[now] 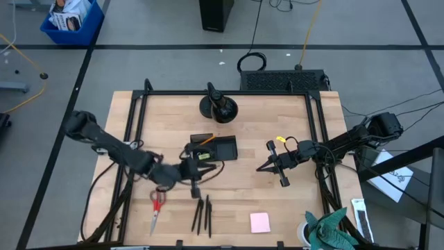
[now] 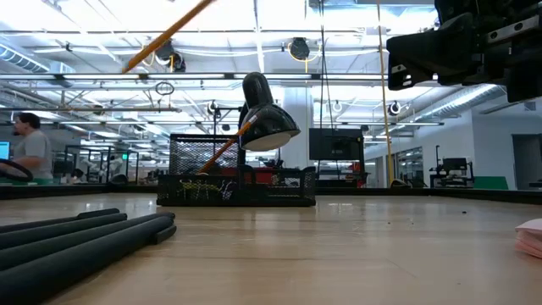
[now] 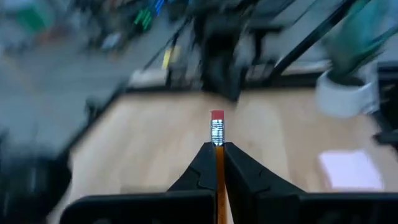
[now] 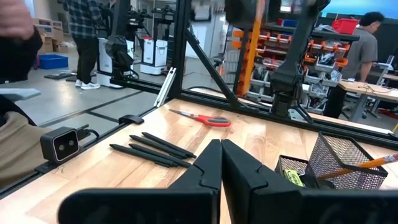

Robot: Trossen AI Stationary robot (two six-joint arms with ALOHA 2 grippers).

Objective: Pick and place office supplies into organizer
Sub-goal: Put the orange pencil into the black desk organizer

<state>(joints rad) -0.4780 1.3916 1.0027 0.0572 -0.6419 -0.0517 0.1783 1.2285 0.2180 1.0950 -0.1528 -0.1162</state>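
Wooden table [image 1: 277,208] framed by dark rails on all sides, grey workshop floor beyond. Plenty of bare wood through the middle and front right; tighter at the centre, with the round black stand base [image 1: 218,106] just behind the organizer [image 1: 215,148].

Partly done, by the look of it. One orange pencil [image 4: 364,165] leaning in the organizer's mesh cup already, something yellow in a low compartment beside it. Left to place: red-handled scissors [image 1: 157,205] near the front left, four black pens [image 1: 202,214] just right of them, pink sticky-note pad [image 1: 260,222] front right, well apart from the rest. Binder clips not made out.

Left gripper [image 1: 189,171] just in front of the organizer, above the table, jaws clamped on the second pencil [image 3: 217,144], eraser end sticking out. Short hop to the tray, though the pencil already in the cup crowds the entry.

Right gripper [image 1: 267,165] waiting right of the organizer, fingers [image 4: 208,165] pressed together, holding nothing.
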